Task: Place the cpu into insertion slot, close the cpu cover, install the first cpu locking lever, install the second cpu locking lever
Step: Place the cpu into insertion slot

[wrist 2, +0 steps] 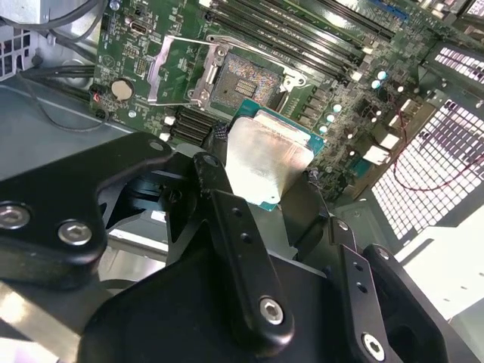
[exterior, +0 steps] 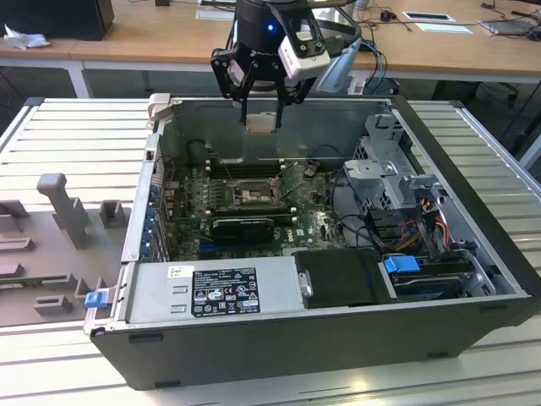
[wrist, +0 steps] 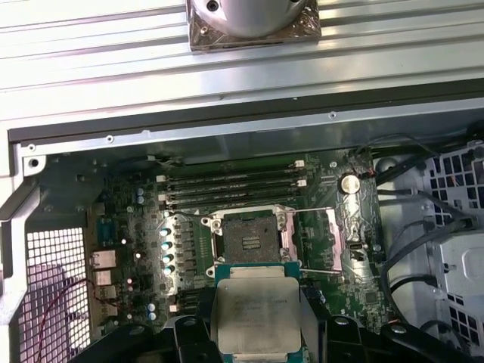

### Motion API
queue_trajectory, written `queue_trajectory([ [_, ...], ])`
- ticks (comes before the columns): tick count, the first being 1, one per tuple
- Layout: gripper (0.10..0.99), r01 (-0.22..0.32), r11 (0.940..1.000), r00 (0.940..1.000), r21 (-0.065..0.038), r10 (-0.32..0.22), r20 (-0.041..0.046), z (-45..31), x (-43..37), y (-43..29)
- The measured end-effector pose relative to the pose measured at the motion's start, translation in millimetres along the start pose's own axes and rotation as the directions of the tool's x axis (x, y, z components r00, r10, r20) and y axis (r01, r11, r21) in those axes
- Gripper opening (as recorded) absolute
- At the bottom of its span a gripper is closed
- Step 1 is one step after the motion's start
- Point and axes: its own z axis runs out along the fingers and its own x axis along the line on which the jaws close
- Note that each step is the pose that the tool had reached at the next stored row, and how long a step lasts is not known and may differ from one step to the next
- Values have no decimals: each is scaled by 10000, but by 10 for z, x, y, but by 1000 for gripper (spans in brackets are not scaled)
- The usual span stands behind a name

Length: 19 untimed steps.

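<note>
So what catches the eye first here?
The silver cpu, pinched in the arm's black fingers, hangs above the open computer case. Below it, on the green board, the square slot lies uncovered and empty.

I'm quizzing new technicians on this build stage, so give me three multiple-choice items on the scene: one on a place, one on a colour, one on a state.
1. Where is the cpu? A lying on the case floor; B between the gripper's fingers; C on the desk.
2. What colour is the motherboard? A green; B red; C white.
3. How is the cpu cover? A shut flat; B swung open; C on the desk.
Answers: B, the exterior view shows it held above the case; A, the board is green in both wrist views; B, it lies flipped beside the bare insertion slot.
</note>
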Motion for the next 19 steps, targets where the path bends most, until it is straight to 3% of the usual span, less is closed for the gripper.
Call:
queue_trajectory([
  [10, 529, -212, 9998, 9998, -5, 212, 19, 2, 0, 0],
  [19, 529, -800, 9968, 9968, -18, 800, 71, 7, 0, -1],
])
